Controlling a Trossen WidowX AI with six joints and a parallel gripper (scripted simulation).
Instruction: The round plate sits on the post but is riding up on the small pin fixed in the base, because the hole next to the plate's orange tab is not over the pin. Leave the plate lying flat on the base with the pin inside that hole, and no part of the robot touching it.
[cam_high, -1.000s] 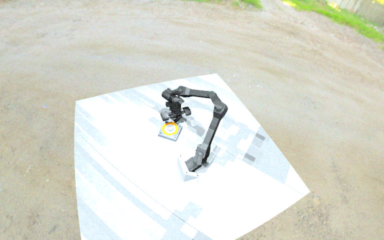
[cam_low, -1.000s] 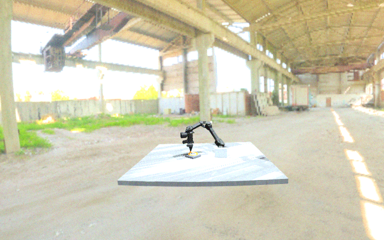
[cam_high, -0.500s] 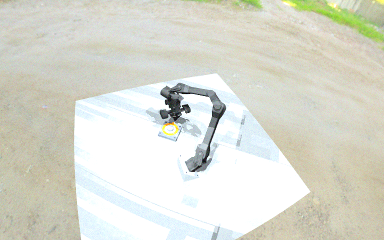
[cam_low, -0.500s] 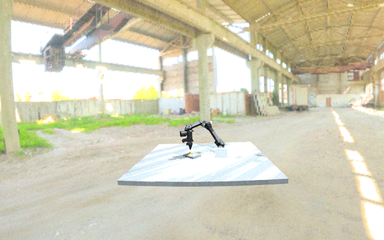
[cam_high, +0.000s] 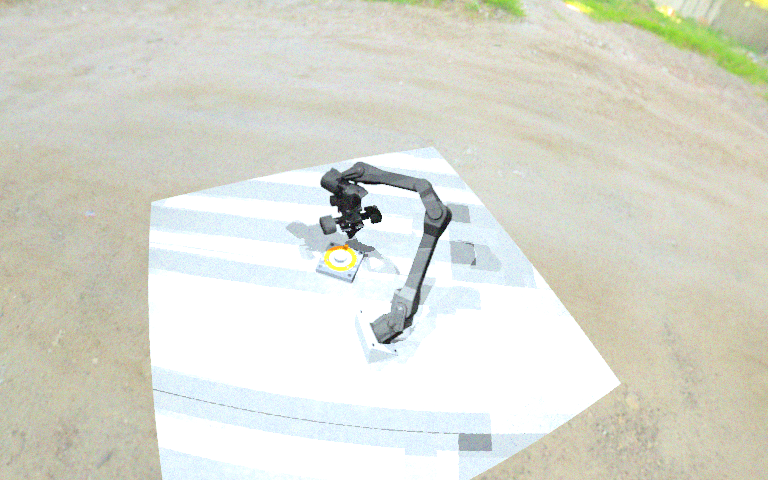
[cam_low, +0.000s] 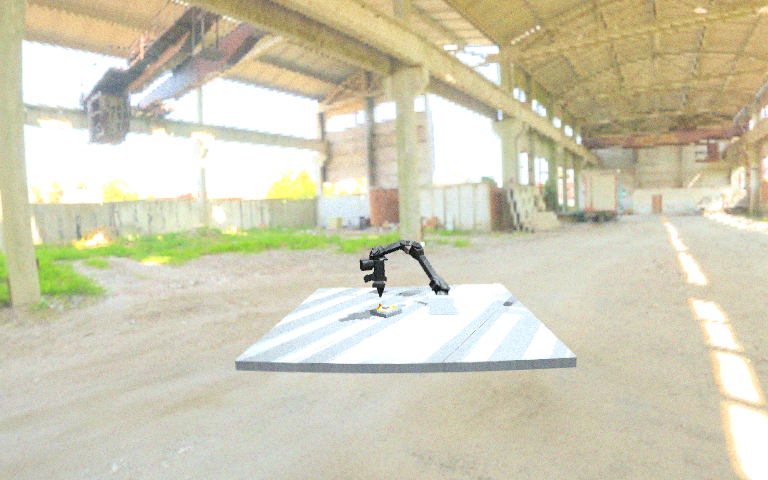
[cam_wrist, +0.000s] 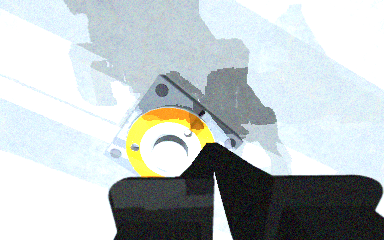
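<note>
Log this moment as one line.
gripper: shut, empty | above plate | plate on base, around post | tab: far side
</note>
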